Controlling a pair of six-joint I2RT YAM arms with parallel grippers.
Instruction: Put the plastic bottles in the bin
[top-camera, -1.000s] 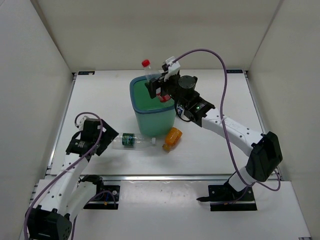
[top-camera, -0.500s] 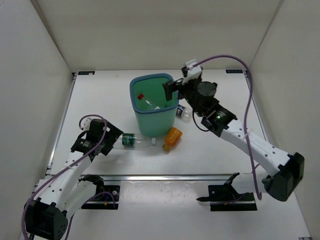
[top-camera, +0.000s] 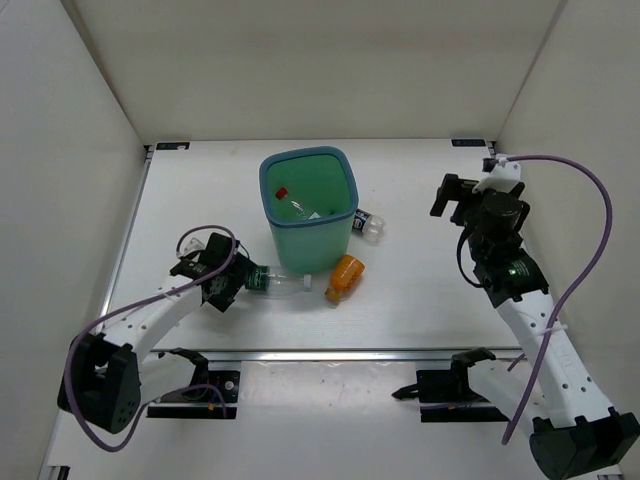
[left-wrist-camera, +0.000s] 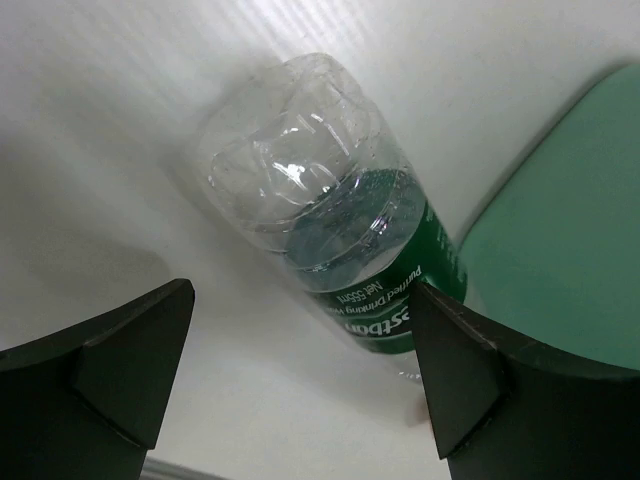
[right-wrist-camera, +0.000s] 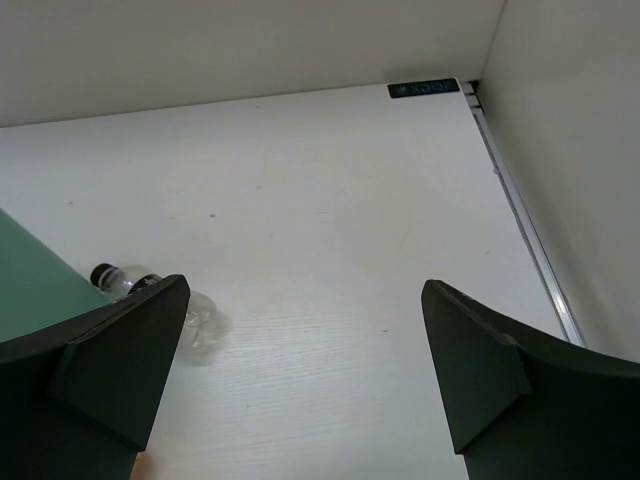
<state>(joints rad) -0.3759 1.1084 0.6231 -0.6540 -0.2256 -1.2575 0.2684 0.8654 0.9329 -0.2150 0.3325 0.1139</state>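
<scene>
The teal bin (top-camera: 340, 222) stands mid-table, with a clear red-capped bottle (top-camera: 291, 206) lying inside. A clear green-label bottle (top-camera: 272, 283) lies in front of the bin. In the left wrist view (left-wrist-camera: 340, 230) its base faces me, beside the bin wall (left-wrist-camera: 565, 230). My left gripper (top-camera: 235, 283) is open at the bottle's base, and its fingers (left-wrist-camera: 110, 370) do not touch the bottle. An orange bottle (top-camera: 345, 277) lies at the bin's front right. A blue-label bottle (top-camera: 367, 225) lies right of the bin and also shows in the right wrist view (right-wrist-camera: 195, 328). My right gripper (top-camera: 449, 196) is open and empty, raised at the right.
White walls enclose the table on three sides. A metal rail (top-camera: 330, 352) runs along the near edge. The back right corner of the table (right-wrist-camera: 430, 88) shows ahead of the right gripper. Only one orange bottle is visible.
My right gripper let the red-capped bottle drop into the bin and swung away to the right. My left gripper moved right, up to the green-label bottle's base.
</scene>
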